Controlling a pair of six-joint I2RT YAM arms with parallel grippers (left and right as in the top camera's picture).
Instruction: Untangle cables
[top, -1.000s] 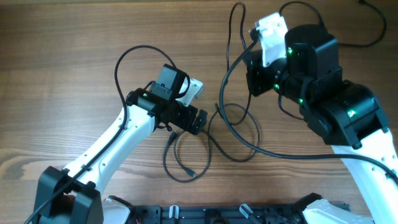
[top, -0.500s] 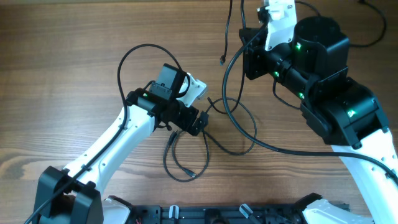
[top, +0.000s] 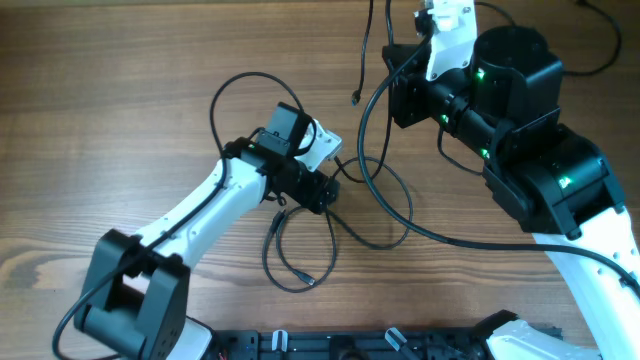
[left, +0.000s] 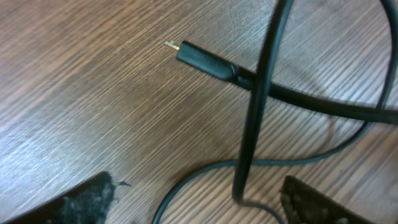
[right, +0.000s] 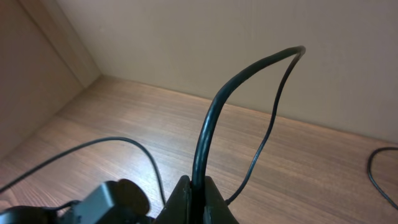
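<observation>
Closest to the left wrist camera: left gripper (left: 198, 208), fingertips (left: 78, 200) spread wide at the 2 lower corners, holding nothing. Between them, untouched, 1 strand of the cables (left: 258, 106), rising steeply off the wood. Just behind it, a second strand lying flat, passing behind the first and ending in a small plug (left: 200, 58) with a metal tip pointing up-left. Beyond, bare wooden table (left: 93, 93).

Closest to the right wrist camera: right gripper (right: 194, 200), fingers pressed together, pinching 1 black strand. Strand arching up from the pinch, bending over at the top, then dropping away toward the tabletop behind. Farther back, a pale wall (right: 186, 37).

From overhead: left gripper low over the table near the middle, at the left edge of a loose tangle of loops. Right gripper well apart from it, at the upper right, with 1 strand running from its pinch down into the same tangle. Another loose end near the top middle, tipped with a small connector.
</observation>
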